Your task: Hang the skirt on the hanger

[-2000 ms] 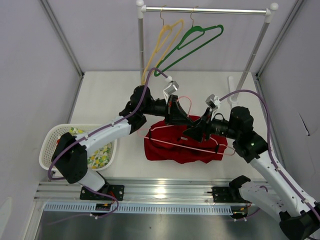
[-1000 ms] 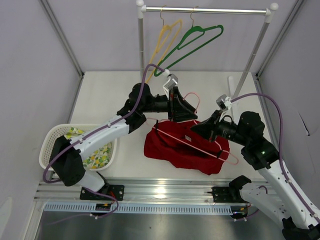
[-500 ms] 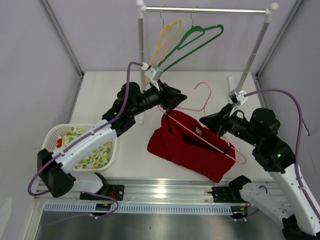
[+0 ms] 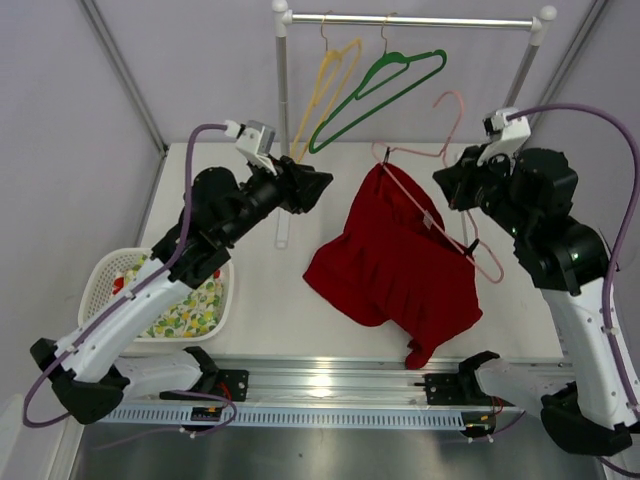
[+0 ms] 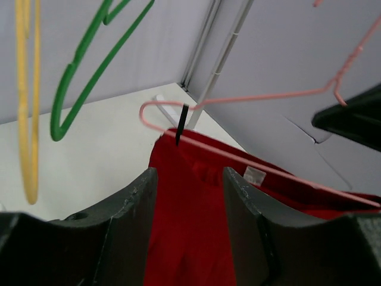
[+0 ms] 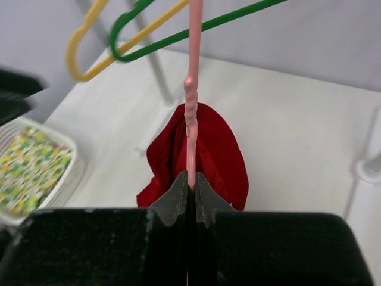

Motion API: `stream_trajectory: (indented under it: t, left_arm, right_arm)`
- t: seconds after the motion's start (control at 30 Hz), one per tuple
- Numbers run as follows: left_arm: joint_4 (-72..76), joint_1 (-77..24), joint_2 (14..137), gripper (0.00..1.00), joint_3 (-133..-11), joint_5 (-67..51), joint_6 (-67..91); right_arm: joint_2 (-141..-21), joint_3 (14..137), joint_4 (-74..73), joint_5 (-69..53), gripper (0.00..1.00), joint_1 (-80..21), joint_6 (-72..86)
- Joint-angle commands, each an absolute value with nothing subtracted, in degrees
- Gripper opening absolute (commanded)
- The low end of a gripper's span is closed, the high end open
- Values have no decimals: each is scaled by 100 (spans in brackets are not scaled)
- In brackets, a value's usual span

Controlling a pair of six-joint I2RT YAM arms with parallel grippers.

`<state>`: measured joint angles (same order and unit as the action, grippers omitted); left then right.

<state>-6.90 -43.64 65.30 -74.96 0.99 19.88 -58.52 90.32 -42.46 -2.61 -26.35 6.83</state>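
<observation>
The hanger [image 4: 415,200], thin pale pink wire, is pinched between the closed fingers of the right gripper [image 6: 189,190] and held tilted in the air. Its hook rises above that gripper and its long bar slants away below it. The skirt [image 4: 400,265], plain deep red with a small white label, is clipped to that bar in loose folds, hanging beyond and beneath the right gripper. It lies just ahead of the left gripper [image 5: 189,176], clear of its parted fingers.

White-and-black left arm [image 4: 140,300] and right arm [image 4: 590,320]
White shells, black joints, purple cables [image 4: 190,155]; black bases [image 4: 75,390] at 6 o'clock.
</observation>
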Motion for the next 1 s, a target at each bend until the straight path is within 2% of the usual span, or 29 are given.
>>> stream_trajectory:
  t: [0.0,0.17,0.47,0.7,0.97]
  left_arm:
    - [-1309,-4359,6162,54,-7778,299,1986]
    - [-1678,-4359,5548,54,-7594,53,1987]
    - [-2232,-4359,4967,54,-7603,-299,1767]
    - [-2478,-4359,4861,53,-7664,-237,1547]
    - [-2575,-4359,4869,53,-7655,-97,1424]
  right_arm:
    - [-6257,9946,-4069,63,0,-2024,466]
    - [-6933,10599,-4070,-781,0,-671,492]
    - [-7962,11513,-3244,-2249,0,842,983]
    - [-8682,12102,-2594,-2197,0,914,1195]
    - [-9386,12788,-2532,-2048,0,914,1309]
